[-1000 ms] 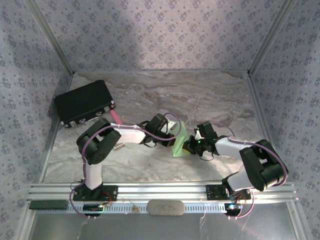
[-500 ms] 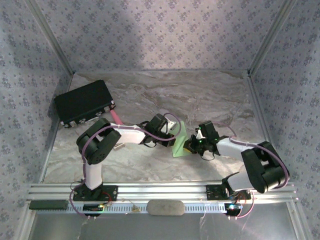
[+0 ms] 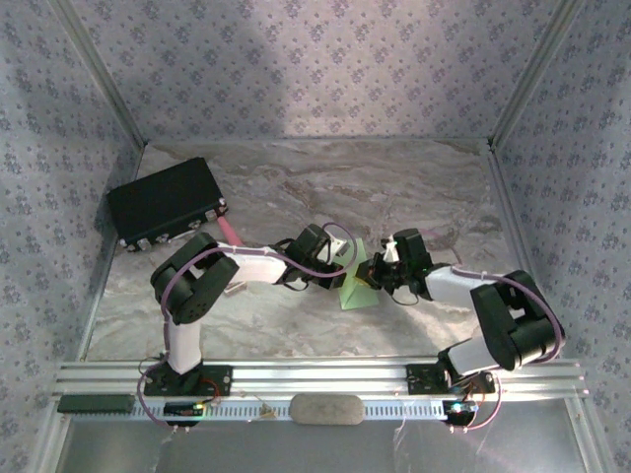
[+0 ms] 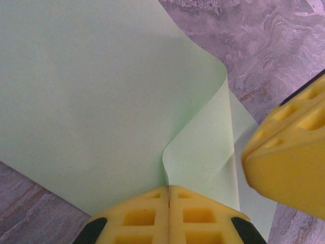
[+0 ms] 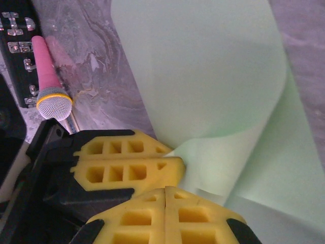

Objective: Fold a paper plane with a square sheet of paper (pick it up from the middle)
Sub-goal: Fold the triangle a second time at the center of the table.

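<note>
The square sheet of paper [image 3: 355, 284] is pale green and stands bent up between the two grippers at the table's middle. In the left wrist view the paper [image 4: 101, 96] curls over in a loop, and my left gripper [image 4: 169, 189] is shut on its near edge. In the right wrist view the paper [image 5: 203, 81] bows upward. There my right gripper [image 5: 166, 190] is shut with the sheet's lower fold at its tips. The left gripper's fingers [image 5: 127, 162] pinch a corner just beside it. From above, the left gripper [image 3: 343, 268] and right gripper [image 3: 378, 279] sit close together.
A big black box [image 3: 163, 202] lies at the back left, with a pink cylinder [image 3: 229, 232] beside it. The same pink cylinder [image 5: 46, 71] has a mesh head and shows in the right wrist view. Patterned walls enclose the marble table [image 3: 414, 187].
My right gripper has moved left toward the left gripper. The paper has buckled from a flatter slanted strip into a raised, pointed shape. The left arm has stayed put.
</note>
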Controlling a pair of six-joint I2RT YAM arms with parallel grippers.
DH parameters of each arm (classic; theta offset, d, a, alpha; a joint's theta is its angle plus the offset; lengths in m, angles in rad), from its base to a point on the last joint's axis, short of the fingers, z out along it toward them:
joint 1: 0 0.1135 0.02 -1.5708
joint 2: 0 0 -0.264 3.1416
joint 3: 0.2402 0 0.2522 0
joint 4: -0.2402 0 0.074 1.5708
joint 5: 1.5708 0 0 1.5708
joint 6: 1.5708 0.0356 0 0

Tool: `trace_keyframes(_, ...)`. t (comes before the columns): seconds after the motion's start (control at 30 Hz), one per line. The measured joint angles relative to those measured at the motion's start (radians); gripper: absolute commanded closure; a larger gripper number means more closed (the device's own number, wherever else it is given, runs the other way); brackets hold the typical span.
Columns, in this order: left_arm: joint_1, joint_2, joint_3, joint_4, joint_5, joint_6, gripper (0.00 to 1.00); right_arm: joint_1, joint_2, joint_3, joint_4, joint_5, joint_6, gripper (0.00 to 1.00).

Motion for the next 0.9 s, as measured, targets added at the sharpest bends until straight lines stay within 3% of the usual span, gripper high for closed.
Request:
trace_keyframes(0.67, 0.002, 0.0, -0.002, 0.003, 0.0, -0.003, 1.0, -0.01, 0.137, -0.058, 0.185, -0.025, 0.037, 0.94)
trace_keyframes(0.9, 0.003, 0.0, -0.002, 0.002, 0.003, -0.003, 1.0, -0.017, 0.097, -0.007, 0.071, -0.016, 0.02, 0.93)
